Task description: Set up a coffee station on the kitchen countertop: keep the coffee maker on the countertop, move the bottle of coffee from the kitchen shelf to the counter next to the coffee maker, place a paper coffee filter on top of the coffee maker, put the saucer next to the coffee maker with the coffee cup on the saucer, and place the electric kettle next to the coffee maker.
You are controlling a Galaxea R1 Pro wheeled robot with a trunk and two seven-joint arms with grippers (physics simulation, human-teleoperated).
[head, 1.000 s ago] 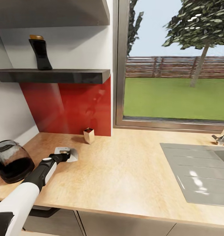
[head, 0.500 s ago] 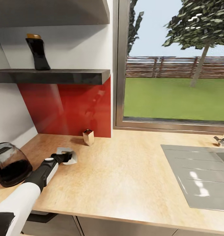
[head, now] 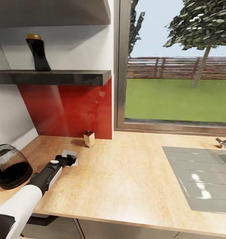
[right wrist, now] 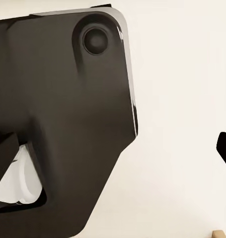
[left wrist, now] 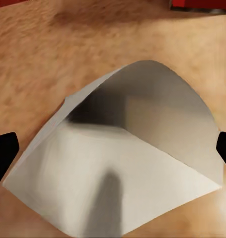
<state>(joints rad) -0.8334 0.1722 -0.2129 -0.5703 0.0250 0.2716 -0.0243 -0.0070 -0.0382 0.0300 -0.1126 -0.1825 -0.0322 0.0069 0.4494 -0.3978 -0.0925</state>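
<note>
A white paper coffee filter (head: pixel 70 154) lies flat on the kitchen countertop (head: pixel 126 172). My left gripper (head: pixel 70 161) is right over it. In the left wrist view the filter (left wrist: pixel 132 168) lies between the black fingertips (left wrist: pixel 2 151), which stand wide apart, so the left gripper (left wrist: pixel 113 151) is open. The bottle of coffee (head: pixel 38 53) stands on the kitchen shelf (head: pixel 60 77). The electric kettle (head: pixel 9 166) sits at the counter's left end. In the right wrist view, one fingertip (right wrist: pixel 225 147) shows beside a dark robot part. The coffee maker, saucer and coffee cup are out of view.
A small tan box (head: pixel 89 138) stands by the red backsplash (head: pixel 76 109), just behind the filter. A grey sink (head: pixel 199 176) with a faucet (head: pixel 225 140) takes up the counter's right side. A window lies behind it.
The head view shifted slightly. My left gripper crept a little to the right over the filter, which still lies on the counter.
</note>
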